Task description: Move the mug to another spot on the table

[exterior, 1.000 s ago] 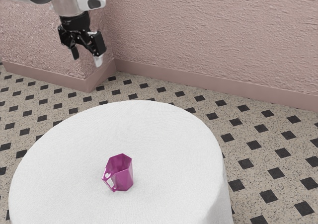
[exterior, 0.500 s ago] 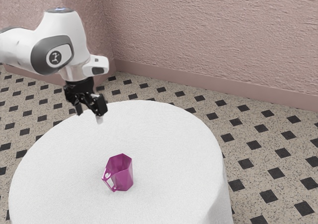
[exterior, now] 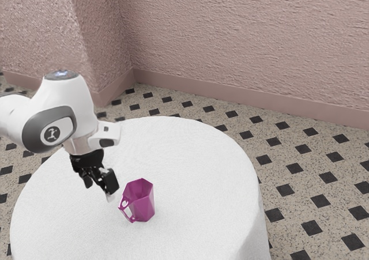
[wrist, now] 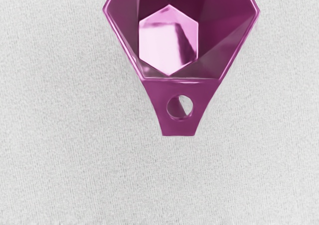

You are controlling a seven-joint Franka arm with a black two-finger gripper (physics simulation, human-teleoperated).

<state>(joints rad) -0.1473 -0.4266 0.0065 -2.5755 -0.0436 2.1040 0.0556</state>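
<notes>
Exterior view: a round white worktop (exterior: 196,156) carries one magenta mug (exterior: 140,199), faceted, standing upright with its mouth up. The mug sits toward the near edge of the worktop, a little toward the exterior view's left of centre. Its handle (exterior: 125,205) points toward the exterior view's left and the near edge. The arm (exterior: 55,121) comes in from the exterior view's left. Its claw (exterior: 99,189) hangs low over the worktop, just beside the mug on the handle side and apart from it. The claw's fingers are spread, with nothing between them. Behind lie a speckled floor (exterior: 300,150) with black diamond tiles and a rough pink wall (exterior: 242,35).

Wrist view: the mug (wrist: 169,40) from above, showing its hexagonal bottom and its pierced handle (wrist: 179,108) on the white worktop (wrist: 60,145).
</notes>
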